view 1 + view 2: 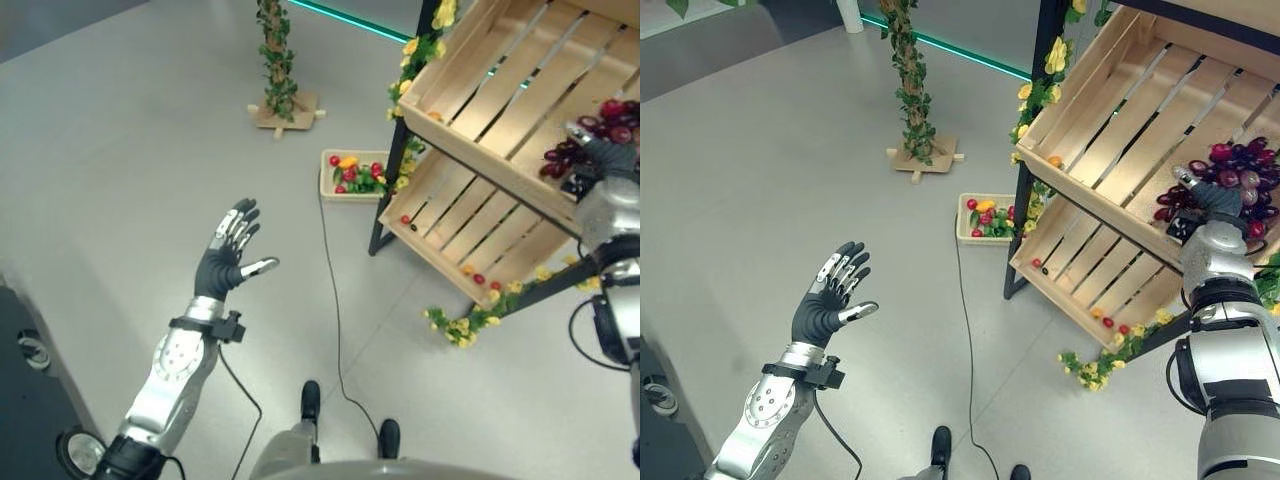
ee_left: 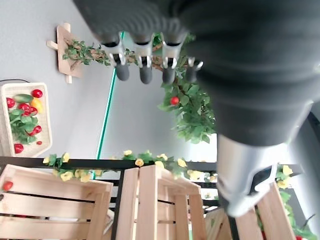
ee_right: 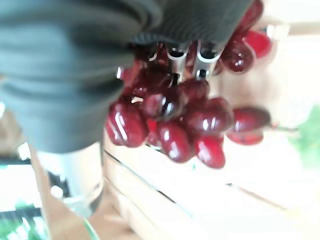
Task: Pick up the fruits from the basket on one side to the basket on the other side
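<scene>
Right now the right hand [image 1: 1208, 200] is up in the upper wooden crate [image 1: 1110, 110] of the slanted rack, sitting on the bunch of dark red grapes [image 1: 1238, 170] at the crate's right end. Right wrist view shows the grapes [image 3: 185, 120] pressed right up against the hand [image 3: 90, 60], fingers [image 3: 177, 55] buried in the bunch. The fingertips are hidden among the grapes, so I can't tell if it's actually gripping.

Left hand [image 1: 229, 255] is held out over bare floor, well apart from the rack, fingers straight and spread, thumb out to the side, holding nothing. Left wrist view confirms: fingers [image 2: 145, 70] extended, nothing between them.

Other fruit: a small orange piece [image 1: 1054, 160] at the low front edge of the upper crate. Lower crate [image 1: 1080, 270] has a few small red fruits [image 1: 1038, 264] along its front lip. A shallow tray [image 1: 326, 178] on the floor left of the rack holds red, yellow and green produce. Yellow flower garland [image 1: 455, 325] runs along the rack frame. Leafy vine post [image 1: 277, 60] on a wooden base stands behind the tray.
</scene>
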Available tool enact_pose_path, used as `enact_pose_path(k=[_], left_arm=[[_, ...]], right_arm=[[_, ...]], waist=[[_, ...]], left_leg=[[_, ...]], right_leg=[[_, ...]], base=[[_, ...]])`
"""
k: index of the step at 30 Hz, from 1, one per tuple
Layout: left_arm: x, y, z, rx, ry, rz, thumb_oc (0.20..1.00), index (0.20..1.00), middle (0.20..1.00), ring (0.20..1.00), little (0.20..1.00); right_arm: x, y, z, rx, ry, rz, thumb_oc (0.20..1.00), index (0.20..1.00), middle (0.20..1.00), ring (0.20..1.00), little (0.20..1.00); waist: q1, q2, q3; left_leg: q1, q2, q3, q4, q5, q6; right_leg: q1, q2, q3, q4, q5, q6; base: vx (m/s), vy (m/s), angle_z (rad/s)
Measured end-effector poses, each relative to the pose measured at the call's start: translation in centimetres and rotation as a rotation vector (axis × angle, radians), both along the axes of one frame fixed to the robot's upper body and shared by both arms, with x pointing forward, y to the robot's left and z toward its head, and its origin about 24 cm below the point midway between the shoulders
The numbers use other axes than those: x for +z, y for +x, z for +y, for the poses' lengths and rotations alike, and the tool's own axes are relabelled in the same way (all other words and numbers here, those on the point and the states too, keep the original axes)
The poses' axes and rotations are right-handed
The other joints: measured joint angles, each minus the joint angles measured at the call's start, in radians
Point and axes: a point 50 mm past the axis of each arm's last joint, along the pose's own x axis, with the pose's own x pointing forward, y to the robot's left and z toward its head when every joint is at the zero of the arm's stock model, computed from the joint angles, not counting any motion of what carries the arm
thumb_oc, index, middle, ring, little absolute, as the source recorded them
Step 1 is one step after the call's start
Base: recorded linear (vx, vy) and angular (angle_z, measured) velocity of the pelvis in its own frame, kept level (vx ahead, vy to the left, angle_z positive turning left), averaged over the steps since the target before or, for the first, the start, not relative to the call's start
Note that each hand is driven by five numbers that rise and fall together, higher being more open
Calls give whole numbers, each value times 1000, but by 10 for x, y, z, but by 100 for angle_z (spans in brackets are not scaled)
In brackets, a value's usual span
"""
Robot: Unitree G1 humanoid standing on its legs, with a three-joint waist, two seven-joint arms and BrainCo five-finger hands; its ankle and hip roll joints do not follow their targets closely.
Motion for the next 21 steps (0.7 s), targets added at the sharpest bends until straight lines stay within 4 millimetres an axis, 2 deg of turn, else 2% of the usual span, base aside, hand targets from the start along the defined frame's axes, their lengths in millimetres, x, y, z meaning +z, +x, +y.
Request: enact_pose_path(k=[4,13,16,19,21], left_arm=[[0,0,0,0,-3,0,1000,1000,1000,1000,1000],[2,1,0,4,-5,-4,1000,1000,1000,1000,1000],[2,2,0,5,-5,-6,1000,1000,1000,1000,1000],[1,2,1,13,-5,4,1000,1000,1000,1000,1000],[0,2,1,17,-5,6,1000,1000,1000,1000,1000]], right_arm=[[3,0,-2,-11,42,-26,1000,1000,1000,1000,1000],[0,0,-1,-14,278,-164,1000,1000,1000,1000,1000],[-2,3,4,-9,417,-268,1000,1000,1000,1000,1000],[8,8,19,20,625,-532,1000,1000,1000,1000,1000],[14,7,26,32,701,-667,1000,1000,1000,1000,1000]], waist=[[4,19,-7],[2,20,-8],[1,20,-8],[-2,29,-7],[-1,42,-8]], left_leg=[[0,1,-7,0,9,12],[13,12,-20,0,9,12],[16,15,-20,0,8,9],[17,15,-18,0,6,7],[17,14,-19,0,6,7]], right_leg=[[11,4,-11,-13,0,-5],[28,19,-15,-13,-7,-21],[31,21,-15,-13,-11,-17],[30,21,-14,-13,-11,-18],[31,19,-14,-13,-11,-18]], base=[[9,-12,8],[6,-4,3],[0,0,0],[16,7,-2],[32,17,0]])
